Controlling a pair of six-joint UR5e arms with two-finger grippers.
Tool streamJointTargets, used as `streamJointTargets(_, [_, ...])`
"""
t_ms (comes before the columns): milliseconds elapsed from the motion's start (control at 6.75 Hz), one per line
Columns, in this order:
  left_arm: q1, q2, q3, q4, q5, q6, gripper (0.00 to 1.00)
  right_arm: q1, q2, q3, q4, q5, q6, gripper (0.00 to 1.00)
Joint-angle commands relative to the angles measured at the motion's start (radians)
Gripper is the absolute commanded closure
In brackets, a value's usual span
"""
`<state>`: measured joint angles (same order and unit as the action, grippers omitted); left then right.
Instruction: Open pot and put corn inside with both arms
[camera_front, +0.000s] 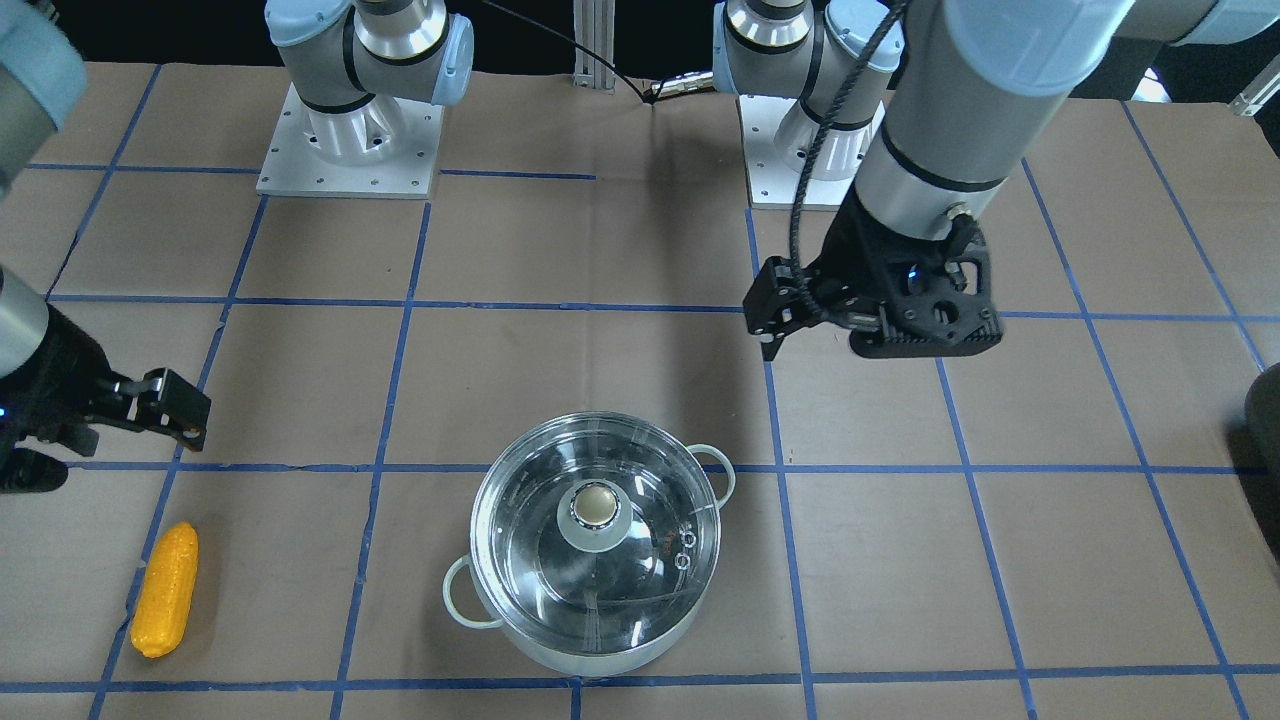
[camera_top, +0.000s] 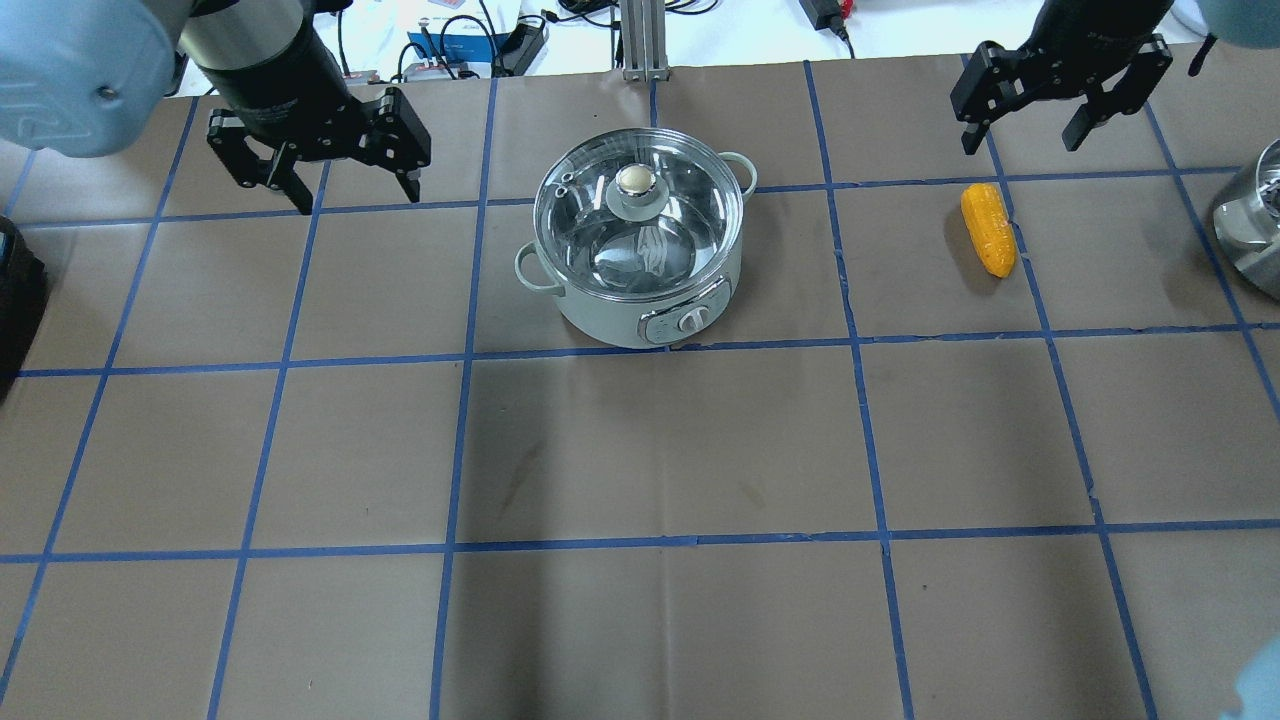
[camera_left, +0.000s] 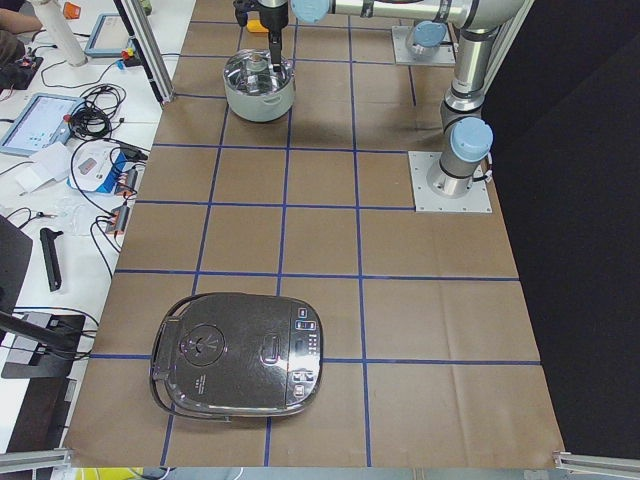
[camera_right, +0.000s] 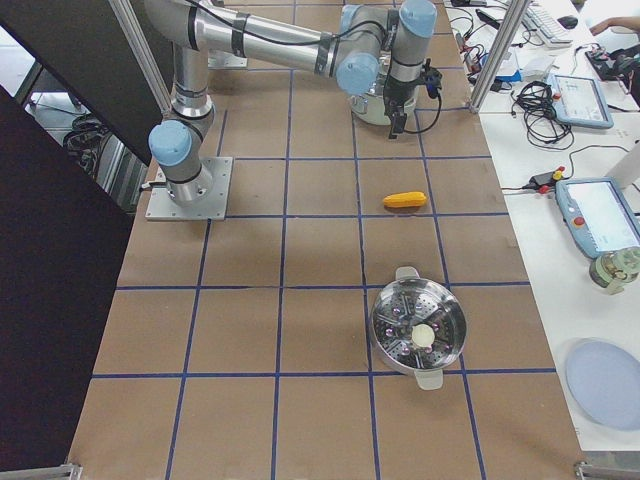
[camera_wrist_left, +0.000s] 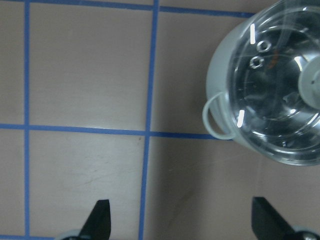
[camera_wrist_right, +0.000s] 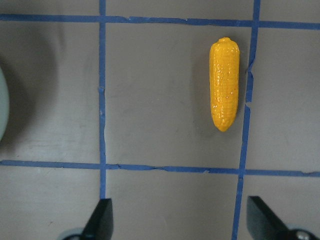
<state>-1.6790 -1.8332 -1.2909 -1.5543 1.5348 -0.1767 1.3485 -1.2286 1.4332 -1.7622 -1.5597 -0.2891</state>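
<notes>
Opposite the robot, front cam: the pot (camera_front: 585, 655) sits midway along the table (camera_front: 600, 380) (brown paper taped w/ a blue grid), its clear glass lid (camera_front: 650, 540) on and a pale round knob (camera_front: 596, 506) at centre. The corn (camera_front: 167, 589) lies well apart, toward the robot's right. The left gripper (camera_front: 850, 338) hangs over bare paper near the pot, not above it.

Overhead: left gripper fingers are spread and empty. The right gripper (camera_top: 1022, 140) is likewise spread and empty, just beyond the corn. The pot wall is pale mint w/ a dial (camera_top: 692, 320) and two loop handles (camera_top: 532, 270), and it's shiny steel inside.

Side cams: too small to judge the fingers.

Left wrist cam: the pot is at upper right, off to one side of the fingertips.

Right wrist cam: the corn — bumpy, glossy yellow-orange, tapered — lies ahead of the fingertips, nearer one of them.

Likely risks: the knob is small, smooth and rounded, so an off-centre pinch could slip and tilt or drop the glass lid. The tapered cob could roll out of a pinch near its end. Both arms over the pot at once could clash.
</notes>
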Motion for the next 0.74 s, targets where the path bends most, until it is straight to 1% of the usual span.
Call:
streamJointTargets(0, [-0.122,-0.188,0.184,0.031,-0.005,-0.126,0.00,-0.086,0.162,0.111,-0.258,0.000,-0.071,0.07])
streamJointTargets(148, [-0.143,-0.234,0.189,0.075,-0.007,-0.141,0.00,-0.109,0.234,0.118,-0.329,0.010,-0.076,0.14])
streamJointTargets(296, [-0.149,-0.282,0.193,0.103,-0.005,-0.142,0.00,-0.109,0.282,0.118,-0.379,0.015,-0.075,0.14])
streamJointTargets(444, [-0.154,-0.305,0.191,0.117,-0.013,-0.165,0.00,-0.109,0.291,0.112,-0.382,0.015,-0.074,0.19])
streamJointTargets(593, [-0.154,-0.325,0.191,0.144,-0.016,-0.168,0.00,-0.109,0.293,0.108,-0.387,0.016,-0.073,0.36])
